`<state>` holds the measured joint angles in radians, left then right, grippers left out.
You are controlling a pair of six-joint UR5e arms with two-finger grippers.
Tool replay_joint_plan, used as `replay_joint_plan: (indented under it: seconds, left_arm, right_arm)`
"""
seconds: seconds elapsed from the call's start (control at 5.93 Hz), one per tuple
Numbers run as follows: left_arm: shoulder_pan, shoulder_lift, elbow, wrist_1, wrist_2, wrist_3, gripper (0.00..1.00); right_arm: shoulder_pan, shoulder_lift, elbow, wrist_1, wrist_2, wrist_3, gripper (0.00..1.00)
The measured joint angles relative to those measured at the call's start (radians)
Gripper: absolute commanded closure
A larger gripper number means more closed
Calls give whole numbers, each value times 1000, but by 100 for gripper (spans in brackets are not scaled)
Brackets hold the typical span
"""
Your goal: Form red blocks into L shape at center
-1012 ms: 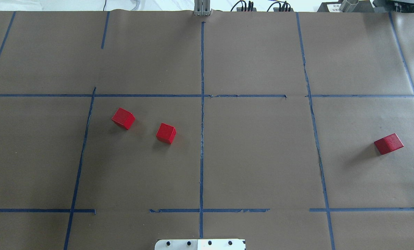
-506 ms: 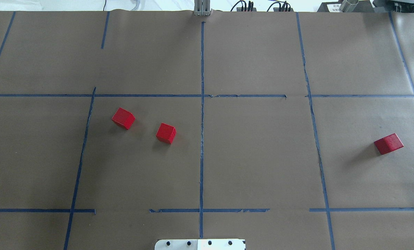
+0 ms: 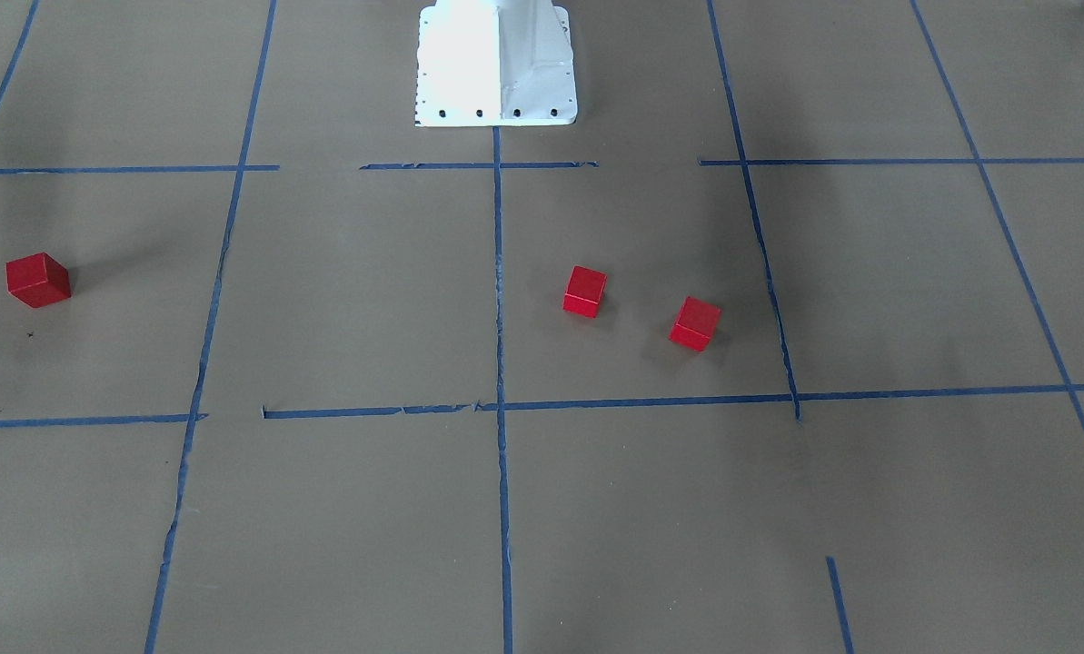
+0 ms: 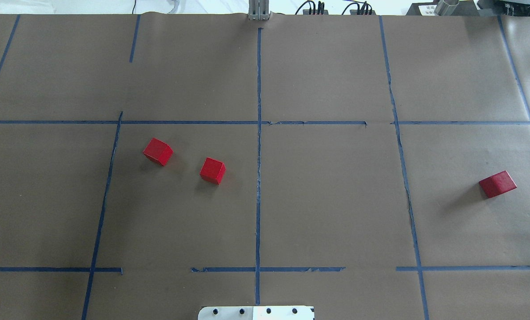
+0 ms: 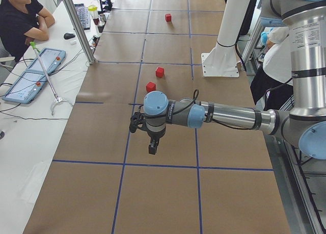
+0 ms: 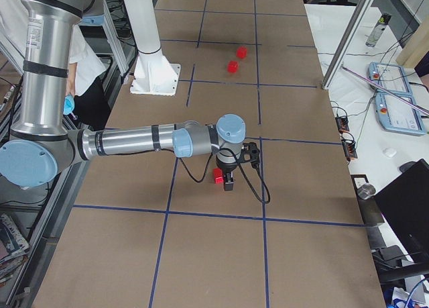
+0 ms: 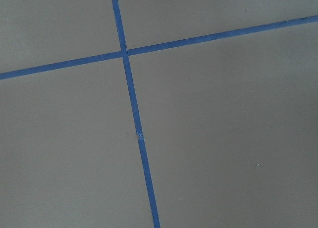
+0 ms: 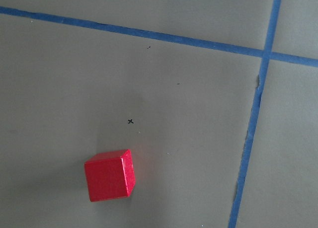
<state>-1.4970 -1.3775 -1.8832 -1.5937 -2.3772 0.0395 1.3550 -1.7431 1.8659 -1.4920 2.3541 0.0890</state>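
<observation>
Across the brown paper surface [image 4: 336, 200], no change is recorded against the two preceding overhead pictures: all three red blocks lie exactly where they lay. Two sit apart from each other in the middle cell on the robot's left of the blue tape line [image 4: 258, 178], one [image 4: 213, 170] near that line, the other [image 4: 158, 151] farther out. The third [image 4: 497, 184] rests well apart in the outer cell on the robot's right. No block touches another, so no part of the L exists at the center. The right gripper [image 6: 229, 184] hangs just beside the outlying block, which its wrist camera looks down on [image 8: 109, 175]. The left gripper [image 5: 152, 148] hangs over bare paper. How far either is open cannot be told, as both show in side views only. With all three blocks on the paper, neither holds one. Assessment: the task stands at its start, and fetching the outlying block looks the likely first step.
</observation>
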Motion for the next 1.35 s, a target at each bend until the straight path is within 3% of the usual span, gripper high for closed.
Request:
replay_joint_plan:
  seconds: [0.67, 1.01, 1.35]
  left_arm:
    - [-1, 2, -5, -1, -36, 0, 0]
    - [-2, 2, -7, -2, -37, 0, 0]
    - [-2, 2, -12, -2, -37, 0, 0]
  right_arm:
    - [-222, 14, -22, 114, -64, 109, 0]
    - [-274, 25, -120, 258, -72, 160, 0]
    - [-307, 57, -167, 326, -73, 276, 1]
